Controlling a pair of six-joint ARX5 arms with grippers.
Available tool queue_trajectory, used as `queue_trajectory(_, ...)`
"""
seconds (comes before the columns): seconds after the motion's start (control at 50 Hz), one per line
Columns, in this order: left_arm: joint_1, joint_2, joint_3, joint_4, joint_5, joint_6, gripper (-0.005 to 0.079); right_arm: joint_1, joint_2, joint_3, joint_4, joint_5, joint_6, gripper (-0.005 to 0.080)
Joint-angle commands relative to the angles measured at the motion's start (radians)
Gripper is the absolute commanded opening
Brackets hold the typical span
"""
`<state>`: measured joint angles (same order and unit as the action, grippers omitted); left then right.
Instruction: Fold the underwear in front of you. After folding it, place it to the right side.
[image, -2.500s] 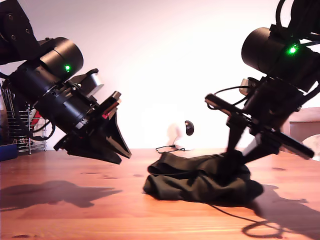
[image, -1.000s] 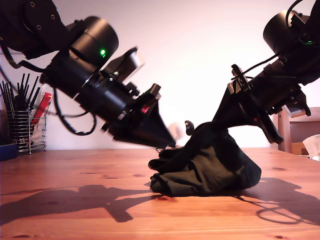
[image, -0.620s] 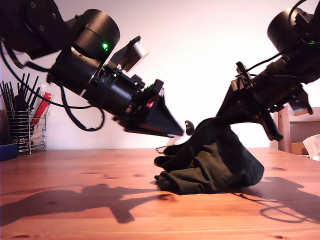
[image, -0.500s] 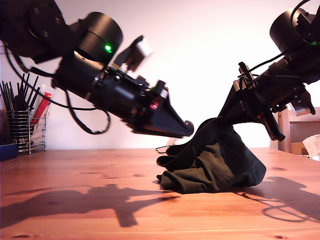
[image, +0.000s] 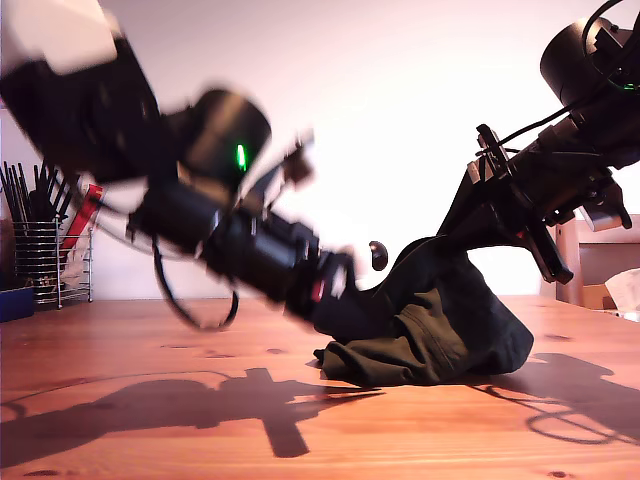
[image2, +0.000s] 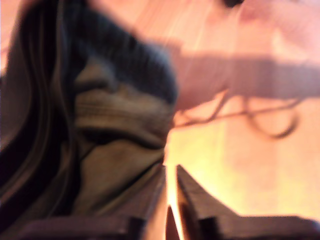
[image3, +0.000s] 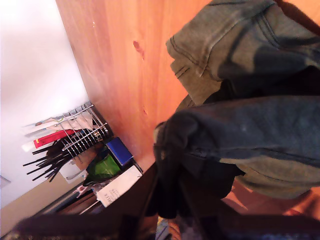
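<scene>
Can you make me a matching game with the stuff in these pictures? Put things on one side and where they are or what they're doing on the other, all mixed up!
Things:
1. underwear
2. my first gripper
3. my second gripper
4. wire rack

States or places:
A. blurred, jaws close together, nothing between them
B. at the exterior view's left edge, holding dark sticks
C. dark and bunched, partly lifted off the wooden table
D. clamped on cloth, pulling it up

Pairs: 1-C, 2-A, 3-D, 4-B
</scene>
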<state>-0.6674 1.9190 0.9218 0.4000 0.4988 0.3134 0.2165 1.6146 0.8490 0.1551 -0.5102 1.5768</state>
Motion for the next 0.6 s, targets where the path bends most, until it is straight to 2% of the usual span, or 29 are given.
queue_trajectory(0.0,0.003,-0.013,-0.005,0.043,-0.019,0.01,-0.0017,0.0,0.017,0.006,0.0,-0.004,-0.01,-0.0006)
queue_trajectory(0.18,0.006,0.001,-0.002,0.104,-0.063,0.046,-0.0019,0.002,0.017,0.006,-0.014,-0.005,-0.014,-0.0006)
queue_trajectory(0.58,0.023,0.024,0.084,0.103,-0.084,0.088,-0.0019,0.006,0.017,0.006,-0.018,-0.005,-0.013,-0.0006)
